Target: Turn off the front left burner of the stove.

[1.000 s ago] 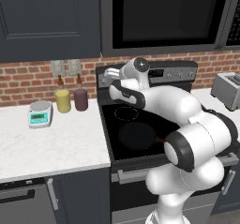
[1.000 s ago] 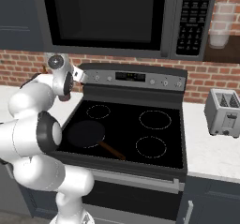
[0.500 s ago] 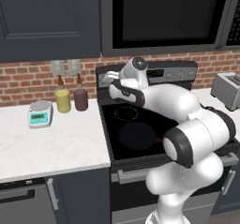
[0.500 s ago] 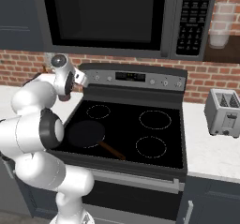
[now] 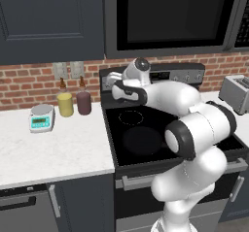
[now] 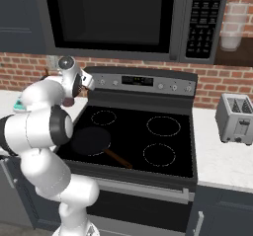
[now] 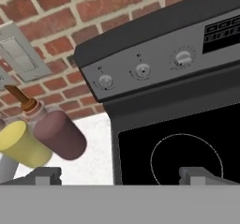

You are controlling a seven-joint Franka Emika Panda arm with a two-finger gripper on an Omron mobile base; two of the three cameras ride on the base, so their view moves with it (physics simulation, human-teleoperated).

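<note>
Stove (image 6: 143, 131): black range set between two white counters; you see four ringed zones on its glass top and a raised back panel (image 7: 154, 59) with silver knobs.
Front left burner (image 5: 142, 141): at the cooktop's front left corner; in the right base view a black skillet (image 6: 90, 140) sits on it, brown handle (image 6: 117, 158) pointing toward the middle of the front edge.
Gripper (image 5: 113, 79): up at the left end of the back panel, over the rear left zone (image 7: 186, 160).
Knobs: three show in the hand view along the panel's left part; the leftmost knob (image 7: 106, 81) is near the panel's left edge. You cannot read their settings.
Obstructions: the arm's white links cross the cooktop's right half in the left base view.
Left counter (image 5: 48, 148): yellow jar (image 5: 65, 104), maroon jar (image 5: 83, 102) and a small scale (image 5: 41, 118) near its back edge.
Right counter: toaster (image 6: 235, 118).
Overhead: microwave (image 6: 123, 18).
Fingers: the two tips (image 7: 199, 175) stand wide apart at the hand view's bottom edge, holding and touching nothing.
</note>
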